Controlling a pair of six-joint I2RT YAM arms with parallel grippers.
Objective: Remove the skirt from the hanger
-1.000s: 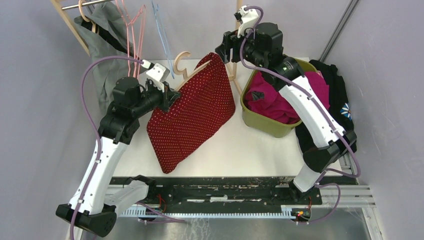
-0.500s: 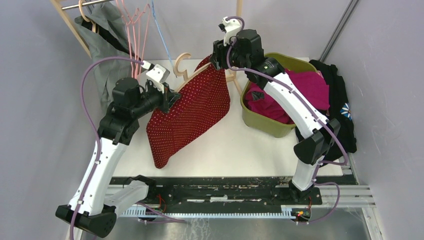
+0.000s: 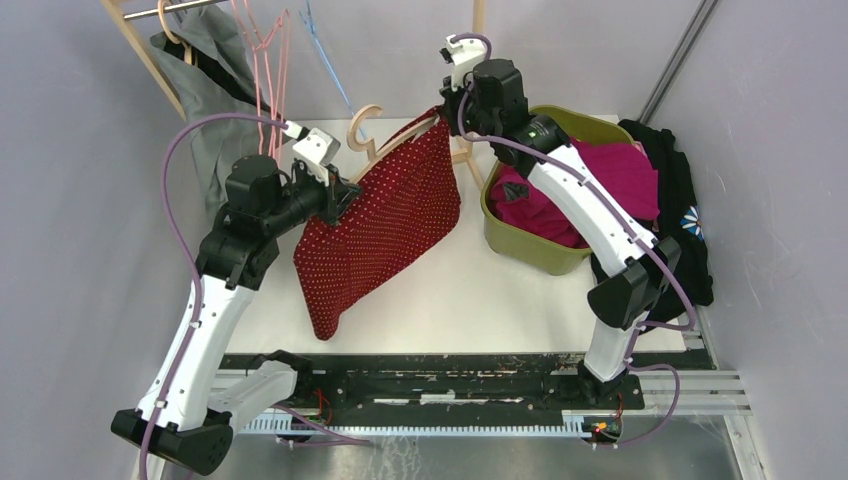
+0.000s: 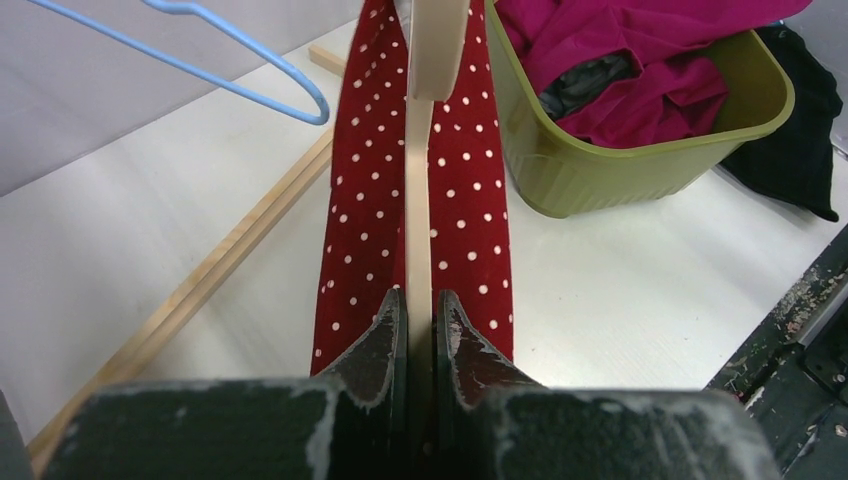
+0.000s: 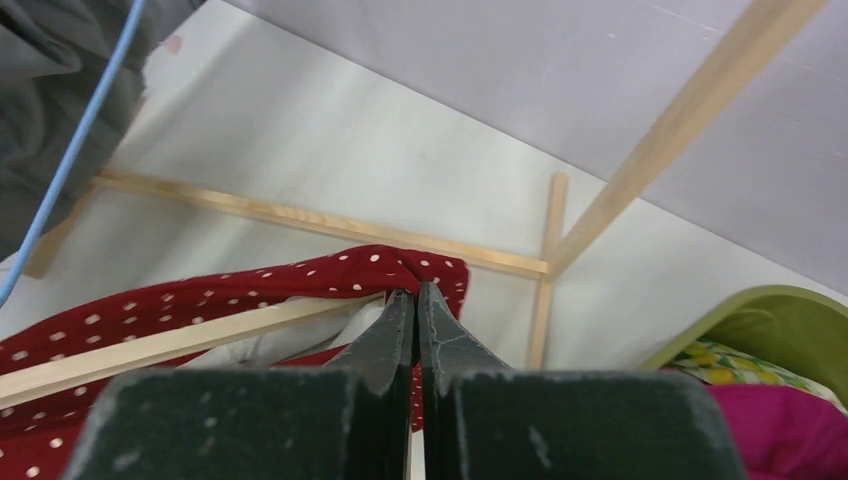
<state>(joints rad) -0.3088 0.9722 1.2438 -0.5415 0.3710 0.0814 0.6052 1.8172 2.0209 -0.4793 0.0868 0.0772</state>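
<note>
Swinging in from 1 o'clock, the right arm has come across to the high end of the hanger [image 3: 365, 128], and its right tool [image 3: 447, 103] has gone from wide open to clenched; the skirt [image 3: 385, 225] has drawn slightly toward the left arm. From the wrist view the right tool [image 5: 415, 297] looks to be pinching the skirt's [image 5: 200, 300] waistband corner where it wraps the bar's end, though the tips hide the contact, so the hold is likely rather than certain. The left tool [image 3: 335, 203] is clamped on the hanger's low end; its wrist view shows the left tool's [image 4: 418, 300] fingers tight on the pale wooden bar [image 4: 419, 200] with skirt [image 4: 470, 170] fabric draped down either side. This split makes sense as a judgement: one arm steadies the hanger in the air so the other can peel fabric off its free end. Seen from above, the hanger's long axis runs from 8 o'clock, low at the left tool, up to 1 o'clock at the right tool, with its hook curling toward 11. The skirt is still on the bar, above the table [image 3: 480, 300] at its centre, its hem falling toward 7 o'clock with the lowest corner close to the surface. A basket [image 3: 520, 250] of clothes sits at 3 o'clock, well placed to receive it.
</note>
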